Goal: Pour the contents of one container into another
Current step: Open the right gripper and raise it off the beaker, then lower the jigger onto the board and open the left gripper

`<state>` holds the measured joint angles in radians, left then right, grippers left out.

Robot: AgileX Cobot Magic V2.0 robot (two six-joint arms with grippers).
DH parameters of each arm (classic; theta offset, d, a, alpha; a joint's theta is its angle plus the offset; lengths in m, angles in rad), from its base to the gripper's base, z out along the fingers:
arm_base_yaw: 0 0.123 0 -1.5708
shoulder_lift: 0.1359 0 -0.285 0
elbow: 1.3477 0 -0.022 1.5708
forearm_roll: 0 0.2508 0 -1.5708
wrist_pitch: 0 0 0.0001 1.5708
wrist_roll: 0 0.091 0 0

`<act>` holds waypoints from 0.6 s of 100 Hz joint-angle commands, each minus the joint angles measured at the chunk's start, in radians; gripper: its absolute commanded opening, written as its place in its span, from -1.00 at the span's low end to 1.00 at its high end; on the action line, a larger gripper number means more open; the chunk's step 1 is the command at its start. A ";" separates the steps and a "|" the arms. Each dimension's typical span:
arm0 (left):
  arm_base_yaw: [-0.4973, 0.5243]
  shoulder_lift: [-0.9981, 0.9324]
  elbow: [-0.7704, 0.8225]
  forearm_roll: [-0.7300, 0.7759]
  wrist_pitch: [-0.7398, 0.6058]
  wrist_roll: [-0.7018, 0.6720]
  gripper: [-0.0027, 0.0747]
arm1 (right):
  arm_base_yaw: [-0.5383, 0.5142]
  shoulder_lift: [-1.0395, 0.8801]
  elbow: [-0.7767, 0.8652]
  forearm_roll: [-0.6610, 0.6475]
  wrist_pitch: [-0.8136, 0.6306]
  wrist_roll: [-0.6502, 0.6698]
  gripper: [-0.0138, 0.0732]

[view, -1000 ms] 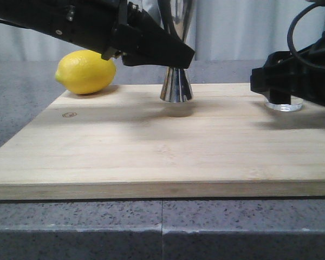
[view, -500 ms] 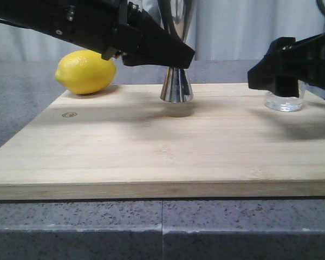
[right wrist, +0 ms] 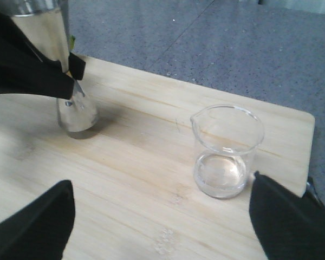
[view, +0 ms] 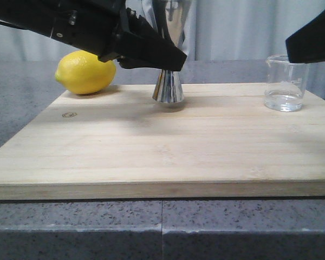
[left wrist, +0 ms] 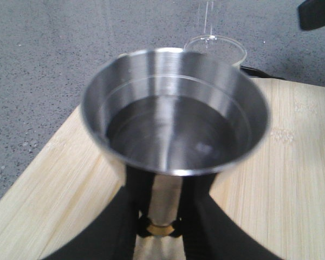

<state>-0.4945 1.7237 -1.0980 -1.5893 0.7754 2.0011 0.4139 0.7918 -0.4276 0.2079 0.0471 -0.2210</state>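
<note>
A: Jigger [view: 168, 81] status: base just above the wooden board [view: 151, 141], slightly tilted in the front view, with the left gripper [left wrist: 160, 214] clamped on its gold-banded waist. The left wrist view shows dark fingers [left wrist: 124, 216] pressed to either side of the band, and liquid in the upper cup.

B: Beaker [right wrist: 226, 151]?

A: Upright at the board's right rear, well apart from the jigger, with a shallow pool of clear liquid in the bottom. The right gripper [right wrist: 162, 216] is spread wide with nothing between its fingers, raised above and in front of the beaker.

B: Risks from here?

A: Three. First, the jigger is top-heavy with liquid and held only at the narrow waist, so a loose grip or abrupt move could let it pivot and slop over the rim. Second, its base is narrow, so if it is released while tilted it may topple. Third, if the right gripper comes down for the beaker, a misaligned finger could clip the thin glass wall and push it toward the board's nearby right edge.

B: The lemon [view: 85, 71]?

A: Left rear, beside the left arm; likely harmless.
</note>
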 commanded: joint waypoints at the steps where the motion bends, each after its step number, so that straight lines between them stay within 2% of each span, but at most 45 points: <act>1: -0.008 -0.052 -0.031 -0.082 0.038 0.002 -0.72 | 0.001 -0.046 -0.026 -0.026 -0.027 -0.003 0.70; 15: -0.008 -0.050 -0.031 -0.132 0.047 0.015 -0.72 | 0.001 -0.057 -0.026 -0.040 -0.018 -0.003 0.70; 42: -0.008 -0.008 -0.031 -0.132 0.118 0.055 -0.72 | 0.001 -0.057 -0.026 -0.046 -0.013 -0.003 0.70; 60: -0.008 -0.005 -0.028 -0.132 0.120 0.101 -0.72 | 0.001 -0.057 -0.026 -0.053 -0.013 -0.003 0.70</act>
<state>-0.4945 1.7637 -1.0980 -1.6566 0.8310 2.0878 0.4139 0.7437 -0.4276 0.1702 0.1058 -0.2210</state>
